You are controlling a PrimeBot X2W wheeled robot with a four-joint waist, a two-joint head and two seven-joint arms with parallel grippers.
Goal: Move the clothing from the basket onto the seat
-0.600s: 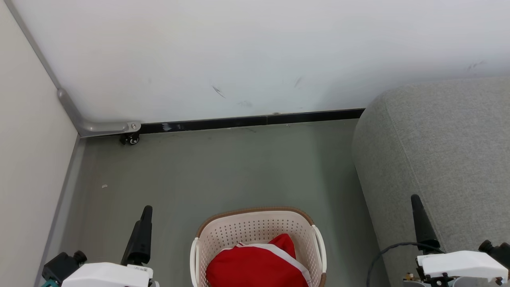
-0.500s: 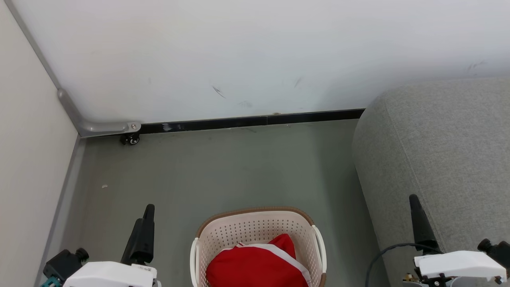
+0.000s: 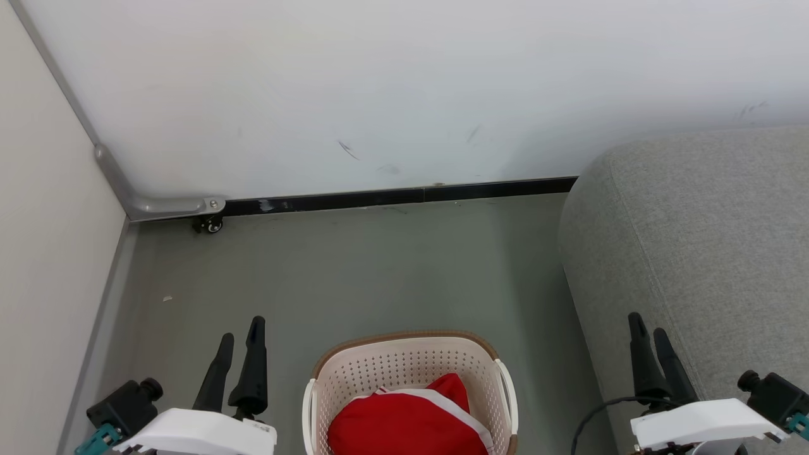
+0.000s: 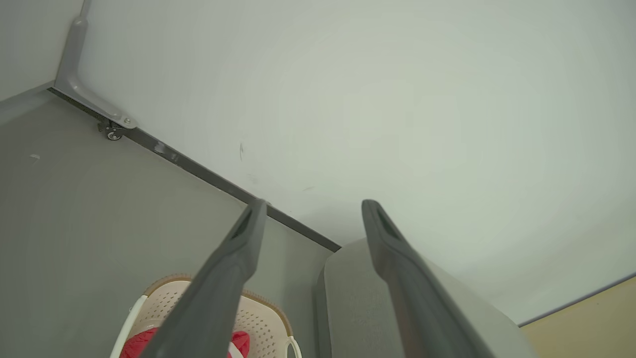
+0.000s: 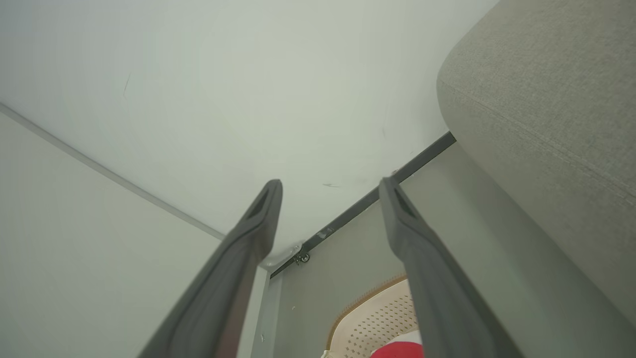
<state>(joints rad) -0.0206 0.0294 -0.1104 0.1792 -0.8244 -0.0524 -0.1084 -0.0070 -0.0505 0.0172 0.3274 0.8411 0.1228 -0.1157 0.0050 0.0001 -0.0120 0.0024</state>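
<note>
While hovering the left gripper [image 3: 241,332] and right gripper [image 3: 648,325] wide apart and empty either side of the basket [image 3: 404,335], lower one onto the red clothing [image 3: 407,423] heaped inside, pinch a thick fold, lift toward the seat [image 3: 708,240].

The head camera stands high and looks steeply down into the room's corner. The laundry basket [image 3: 404,366] sits low between the left gripper [image 3: 241,330] and the right gripper [image 3: 648,323], and the sofa seat [image 3: 695,240] runs on beyond the right fingers [image 3: 639,360]. Each wrist camera sits close behind its own fingers, aimed forward and up at the wall. All three share the basket's far rim, the seat's rounded end, the black skirting [image 3: 392,197] and a small caster [image 3: 210,223].
</note>
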